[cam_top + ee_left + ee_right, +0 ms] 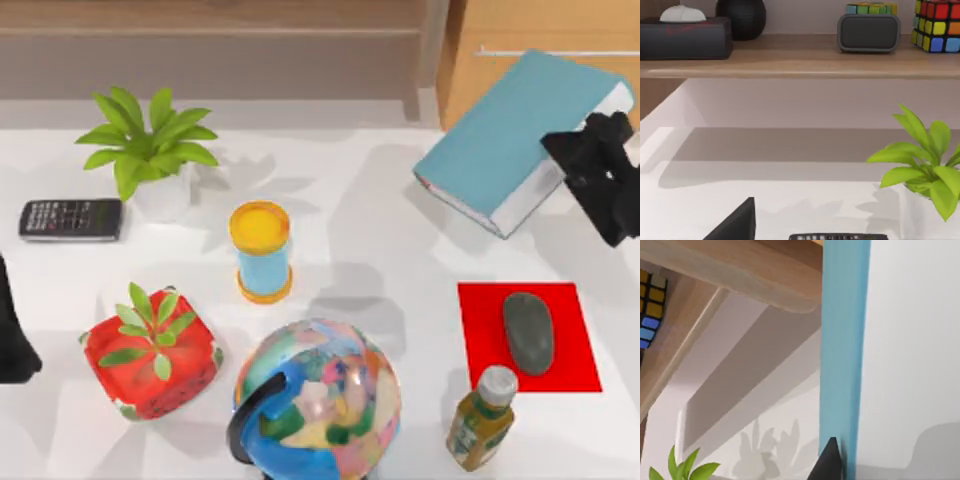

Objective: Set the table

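The right gripper [578, 160] clamps the blue book [520, 135] by its white page edge, the book tilted off the table [380, 220], a broad, smooth white top spreading left and below. The left arm sits parked at the left edge.

The right arm [600, 170] is looking all black and dull, with chunky, blocky parts that are bumping out at the edges. The left arm [14, 335] is showing as a smooth black shape with an angular end. One black pointed finger [735, 222] is looking flat and sharp, like a wedge. Another black fingertip [827, 460] is tapering to a point.
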Robot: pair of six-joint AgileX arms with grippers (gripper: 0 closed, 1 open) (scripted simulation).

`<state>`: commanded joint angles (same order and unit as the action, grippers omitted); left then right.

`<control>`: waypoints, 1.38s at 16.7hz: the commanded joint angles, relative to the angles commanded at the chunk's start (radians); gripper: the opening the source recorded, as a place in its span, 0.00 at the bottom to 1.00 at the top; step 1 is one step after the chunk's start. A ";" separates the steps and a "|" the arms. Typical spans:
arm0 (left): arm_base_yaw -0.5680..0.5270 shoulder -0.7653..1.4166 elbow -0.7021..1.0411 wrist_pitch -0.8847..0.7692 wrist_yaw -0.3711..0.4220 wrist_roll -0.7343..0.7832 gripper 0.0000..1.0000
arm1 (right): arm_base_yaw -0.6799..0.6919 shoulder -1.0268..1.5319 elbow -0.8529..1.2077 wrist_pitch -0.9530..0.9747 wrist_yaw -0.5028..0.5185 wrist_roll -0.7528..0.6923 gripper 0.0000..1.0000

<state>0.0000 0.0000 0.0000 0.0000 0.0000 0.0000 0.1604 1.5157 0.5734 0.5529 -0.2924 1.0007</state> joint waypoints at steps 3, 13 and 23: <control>0.000 0.000 0.000 0.000 0.000 0.000 1.00 | -0.229 0.010 0.005 0.035 -0.074 0.145 0.00; 0.000 0.000 0.000 0.000 0.000 0.000 1.00 | -0.675 0.300 0.272 0.133 -0.172 0.430 0.00; 0.000 0.000 0.000 0.000 0.000 0.000 1.00 | -0.675 0.373 0.337 0.144 -0.172 0.453 0.00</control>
<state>0.0000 0.0000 0.0000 0.0000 0.0000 0.0000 -0.5145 1.8892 0.9108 0.6969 -0.4640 1.4536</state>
